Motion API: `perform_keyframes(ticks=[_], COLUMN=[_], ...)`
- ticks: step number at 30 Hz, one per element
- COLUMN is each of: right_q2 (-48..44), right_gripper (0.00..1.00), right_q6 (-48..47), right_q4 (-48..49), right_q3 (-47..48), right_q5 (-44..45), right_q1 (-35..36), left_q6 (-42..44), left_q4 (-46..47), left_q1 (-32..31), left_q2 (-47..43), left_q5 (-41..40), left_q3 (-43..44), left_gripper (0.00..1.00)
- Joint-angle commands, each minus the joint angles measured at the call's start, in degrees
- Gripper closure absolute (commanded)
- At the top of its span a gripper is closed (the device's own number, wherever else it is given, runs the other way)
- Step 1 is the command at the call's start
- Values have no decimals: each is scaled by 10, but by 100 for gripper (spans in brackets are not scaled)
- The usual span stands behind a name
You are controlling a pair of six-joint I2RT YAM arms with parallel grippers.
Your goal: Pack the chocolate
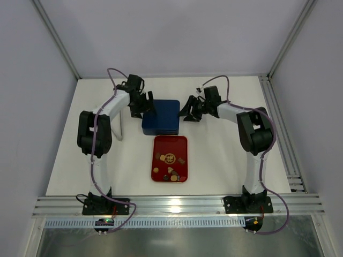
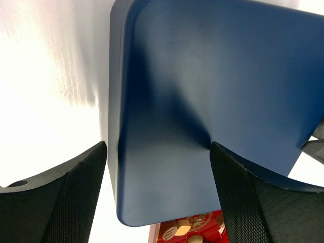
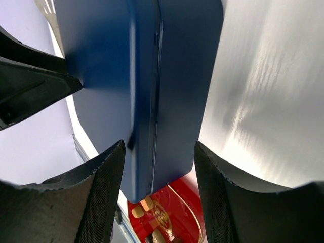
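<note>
Showing the chocolate [image 1: 173, 173] as small bite-size pieces, tan, cream and dark brown, scattered on a flat red rectangular tray [image 1: 171, 143] just in front of a dark blue rectangular box [image 1: 161, 115] with rounded corners, on a white table [image 1: 225, 160]. Top view: places the left gripper [image 1: 144, 110] at the box's left edge, the right gripper [image 1: 190, 115] just beside its right edge. Left wrist view: adds fingers [image 2: 66, 192] wide apart astride the box's left edge, clamped on nothing. Right wrist view: reveals a seam [image 3: 158, 76] down the box's side, jaws apart astride it; contact not discernible. Both wrist views: catch only a tray corner with a few tan pieces.
</note>
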Motion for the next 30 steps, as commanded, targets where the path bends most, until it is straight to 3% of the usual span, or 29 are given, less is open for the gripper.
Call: perform_keyframes(ticks=[1, 16, 21, 30], right_q2=[-32, -31, -27, -29], right_gripper=[41, 51, 62, 65], right_q6=[-37, -34, -29, -34], right_q4=[-29, -28, -18, -16], right_q3=[23, -43, -64, -105], right_q5=[30, 73, 80, 107], right_q1=[17, 27, 27, 30], left_q6=[9, 2, 0, -5], left_q4=[-25, -74, -77, -73], left_q1=[-5, -29, -34, -35], left_q2=[7, 51, 58, 62], left_q5=[-26, -85, -99, -108], left_q3=[25, 50, 40, 16], left_gripper=[20, 20, 20, 21])
